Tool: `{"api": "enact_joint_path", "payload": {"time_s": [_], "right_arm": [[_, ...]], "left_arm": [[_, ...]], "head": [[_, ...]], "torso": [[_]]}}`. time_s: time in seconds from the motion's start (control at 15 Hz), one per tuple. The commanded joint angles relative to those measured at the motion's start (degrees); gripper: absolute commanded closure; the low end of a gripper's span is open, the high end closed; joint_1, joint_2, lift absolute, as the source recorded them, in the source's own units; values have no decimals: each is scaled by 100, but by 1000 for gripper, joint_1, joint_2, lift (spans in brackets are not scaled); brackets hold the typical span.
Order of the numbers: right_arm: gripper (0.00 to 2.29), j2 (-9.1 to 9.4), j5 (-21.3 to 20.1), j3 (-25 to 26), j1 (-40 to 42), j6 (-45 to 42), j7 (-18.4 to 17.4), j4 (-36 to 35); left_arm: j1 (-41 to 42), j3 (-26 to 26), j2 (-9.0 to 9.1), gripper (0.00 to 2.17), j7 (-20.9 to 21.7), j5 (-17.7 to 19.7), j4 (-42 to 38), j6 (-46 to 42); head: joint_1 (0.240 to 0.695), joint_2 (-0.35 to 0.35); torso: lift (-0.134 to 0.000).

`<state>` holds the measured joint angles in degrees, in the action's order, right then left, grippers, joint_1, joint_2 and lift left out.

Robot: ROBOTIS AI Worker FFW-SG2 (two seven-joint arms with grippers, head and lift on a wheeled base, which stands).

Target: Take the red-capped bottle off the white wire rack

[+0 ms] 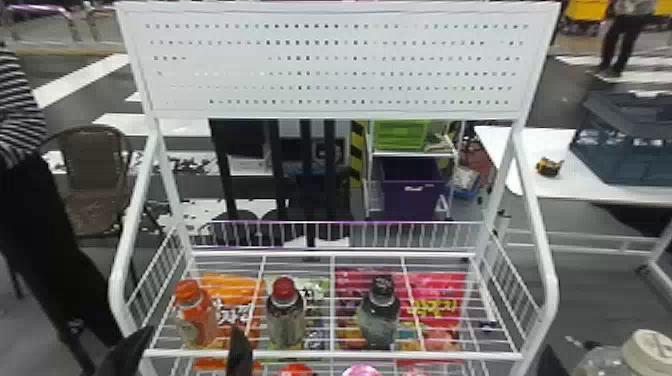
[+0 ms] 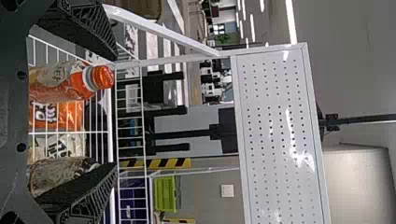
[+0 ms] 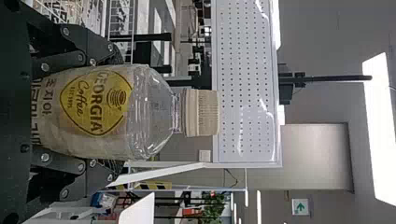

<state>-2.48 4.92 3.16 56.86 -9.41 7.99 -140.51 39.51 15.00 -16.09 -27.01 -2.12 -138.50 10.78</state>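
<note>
The red-capped bottle [image 1: 286, 320] stands upright on the white wire rack [image 1: 332, 355], between an orange-capped and a black-capped bottle. My left gripper [image 1: 193, 331] is open at the rack's front left edge, left of the red-capped bottle. In the left wrist view the open left gripper [image 2: 115, 111] has the orange-capped bottle [image 2: 60, 81] between its fingers; one finger partly covers the red-capped bottle [image 2: 58, 171]. My right gripper [image 1: 551, 362] is at the lower right, outside the rack. The right wrist view has the right gripper [image 3: 116, 111] shut on a large clear bottle [image 3: 98, 112] with a cream cap.
The black-capped bottle [image 1: 381, 315] stands to the right on the same shelf. Snack bags [image 1: 435, 305] show through the wires below. White side rails [image 1: 542, 290] bound the rack, and a pegboard [image 1: 335, 65] rises behind. A white table [image 1: 545, 182] is beyond at right.
</note>
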Motion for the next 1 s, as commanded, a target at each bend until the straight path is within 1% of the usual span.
{"api": "enact_joint_path", "payload": {"time_s": [0.0, 0.07, 0.2, 0.27, 0.4, 0.53, 0.67, 0.73, 0.93], "right_arm": [[1376, 2, 18, 0, 9, -135, 0, 42], [1376, 2, 62, 0, 27, -399, 0, 112], [1379, 11, 71, 18, 36, -469, 0, 156], [1376, 2, 79, 26, 36, -469, 0, 156], [1376, 11, 88, 44, 53, -487, 0, 156], [1376, 11, 88, 44, 80, -505, 0, 156], [1376, 20, 88, 44, 115, -575, 0, 191], [1376, 20, 88, 44, 132, -628, 0, 200], [1376, 20, 88, 44, 229, -874, 0, 217]], "left_arm": [[-22, 20, 9, 87, 3, 1, 122, -10], [-75, 91, 18, 87, 12, 28, 315, -62], [-268, 319, 27, 90, 12, 71, 895, -361], [-391, 477, 36, 90, -15, 63, 1335, -871], [-585, 697, 115, 90, -15, 63, 2020, -1486], [-848, 943, 132, 90, -24, 71, 2442, -1574], [-1112, 996, 229, 93, -15, 151, 2855, -1803], [-1270, 1040, 238, 93, -6, 186, 3022, -1820], [-1736, 1145, 273, 93, 64, 581, 3514, -1891]], "head": [[499, 0], [499, 0], [499, 0], [499, 0], [499, 0], [499, 0], [499, 0], [499, 0], [499, 0]], "torso": [[0], [0], [0], [0], [0], [0], [0], [0], [0]]}}
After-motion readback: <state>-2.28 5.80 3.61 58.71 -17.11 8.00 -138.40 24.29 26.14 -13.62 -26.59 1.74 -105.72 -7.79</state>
